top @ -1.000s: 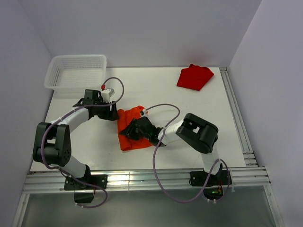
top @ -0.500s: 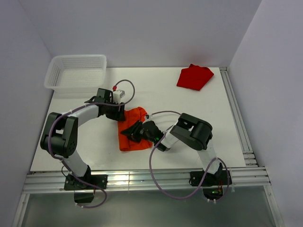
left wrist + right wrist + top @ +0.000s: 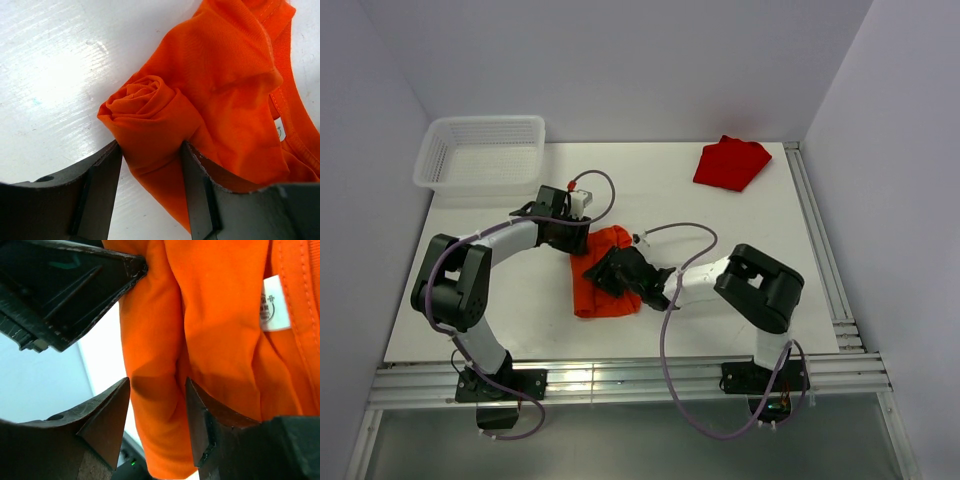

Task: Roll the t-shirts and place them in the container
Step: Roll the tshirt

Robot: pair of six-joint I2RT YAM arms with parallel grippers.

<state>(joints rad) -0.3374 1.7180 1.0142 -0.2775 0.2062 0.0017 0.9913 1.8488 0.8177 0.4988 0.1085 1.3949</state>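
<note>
The orange t-shirt lies bunched at the table's middle, partly rolled. In the left wrist view its rolled end shows a tight spiral. My left gripper is shut on that roll at the shirt's far end, both fingers pressed against the cloth. From the near right, my right gripper straddles a fold of the same shirt with its jaws open, and a gap shows at its left finger. The white neck label faces up. The darker red t-shirt lies crumpled at the far right.
A white mesh basket stands at the far left corner. The left gripper's fingers fill the upper left of the right wrist view, close to my right gripper. An aluminium rail runs along the table's right edge.
The left gripper slid right onto the shirt's far end and closed in on the roll. The right gripper's jaws widened, letting go of the cloth, and its elbow swung right.
</note>
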